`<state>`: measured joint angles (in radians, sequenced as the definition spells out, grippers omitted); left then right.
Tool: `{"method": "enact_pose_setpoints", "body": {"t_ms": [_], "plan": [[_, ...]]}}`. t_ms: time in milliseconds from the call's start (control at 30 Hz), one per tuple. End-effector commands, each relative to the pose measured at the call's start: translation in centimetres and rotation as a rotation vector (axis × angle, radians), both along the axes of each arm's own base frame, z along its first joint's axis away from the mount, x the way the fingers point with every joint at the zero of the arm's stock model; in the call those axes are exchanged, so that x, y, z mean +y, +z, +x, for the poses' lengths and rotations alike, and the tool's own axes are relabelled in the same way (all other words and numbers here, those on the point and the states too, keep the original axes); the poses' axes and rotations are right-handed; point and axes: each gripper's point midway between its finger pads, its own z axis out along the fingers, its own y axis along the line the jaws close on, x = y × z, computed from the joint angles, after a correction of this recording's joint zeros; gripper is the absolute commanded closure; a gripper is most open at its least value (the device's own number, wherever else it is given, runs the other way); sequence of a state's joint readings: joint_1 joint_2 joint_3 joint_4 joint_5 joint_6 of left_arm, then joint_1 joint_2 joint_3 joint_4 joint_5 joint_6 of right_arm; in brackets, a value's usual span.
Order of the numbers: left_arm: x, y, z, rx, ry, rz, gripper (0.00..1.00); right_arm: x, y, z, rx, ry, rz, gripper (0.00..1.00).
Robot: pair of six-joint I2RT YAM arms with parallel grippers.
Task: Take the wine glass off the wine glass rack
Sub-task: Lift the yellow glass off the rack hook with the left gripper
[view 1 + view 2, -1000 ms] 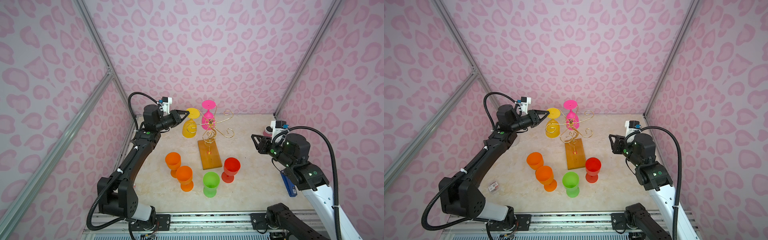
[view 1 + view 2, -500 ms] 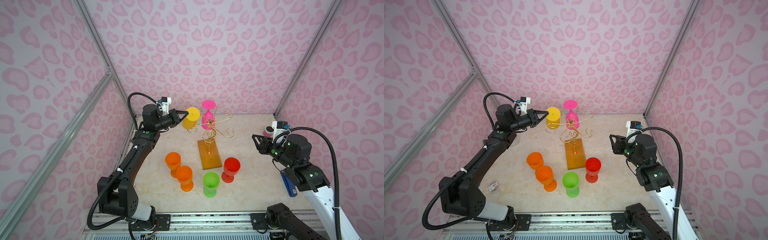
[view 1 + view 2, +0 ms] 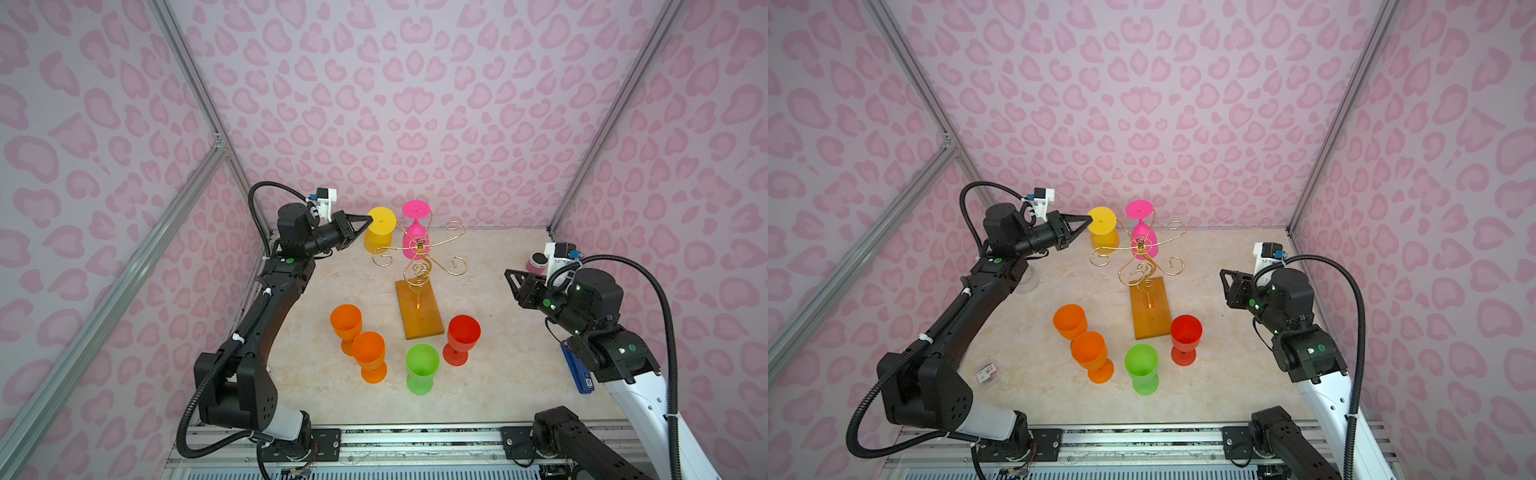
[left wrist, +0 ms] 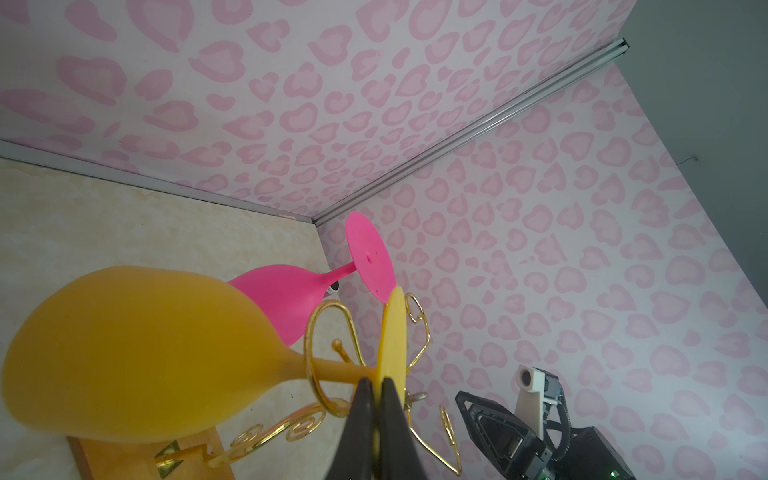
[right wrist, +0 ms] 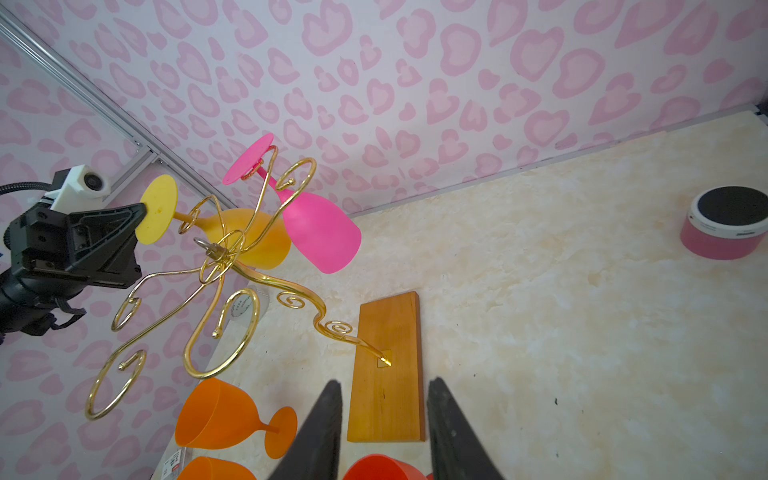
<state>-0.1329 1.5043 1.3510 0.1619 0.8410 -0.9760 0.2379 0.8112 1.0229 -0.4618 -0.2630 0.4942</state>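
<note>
The wine glass rack (image 3: 419, 249) (image 3: 1140, 247), gold wire scrolls on a wooden base (image 3: 419, 309), stands mid-table. A yellow wine glass (image 3: 376, 243) (image 3: 1101, 220) (image 4: 137, 353) (image 5: 158, 208) hangs upside down from a back-left scroll, its stem through the wire loop. My left gripper (image 3: 370, 218) (image 3: 1089, 219) (image 4: 377, 380) is shut on the edge of its foot disc. A pink wine glass (image 3: 415, 239) (image 4: 282, 299) (image 5: 320, 232) hangs beside it. My right gripper (image 3: 509, 276) (image 3: 1225, 278) (image 5: 384, 386) hovers open at the right, empty, facing the rack.
Two orange glasses (image 3: 346, 322) (image 3: 368, 349), a green one (image 3: 422, 365) and a red one (image 3: 463, 332) stand upright in front of the rack. A pink round tin (image 3: 538, 262) (image 5: 725, 224) sits back right. A blue object (image 3: 577, 370) lies under the right arm.
My left gripper has closed its fingers onto the yellow glass's foot disc. The right arm has not moved.
</note>
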Motion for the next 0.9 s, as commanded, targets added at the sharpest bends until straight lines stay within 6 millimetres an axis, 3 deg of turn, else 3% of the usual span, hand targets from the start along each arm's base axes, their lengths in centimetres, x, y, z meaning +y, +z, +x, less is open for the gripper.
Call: {"method": "enact_pose_setpoints", "body": {"t_ms": [0,367,867], "plan": [[-0.1,2.0,0.2,-0.07,-0.01,-0.024,0.98,0.1,0.7,0.1,-0.029,0.006,0.013,0.64],[-0.7,2.3,1.0,-0.062,-0.038,-0.067,0.98,0.2,0.6,0.6,-0.025,0.013,0.02,0.64],[-3.6,2.5,-0.5,-0.086,-0.138,-0.064,0.98,0.1,0.3,0.6,-0.02,0.012,0.029,0.65]]}}
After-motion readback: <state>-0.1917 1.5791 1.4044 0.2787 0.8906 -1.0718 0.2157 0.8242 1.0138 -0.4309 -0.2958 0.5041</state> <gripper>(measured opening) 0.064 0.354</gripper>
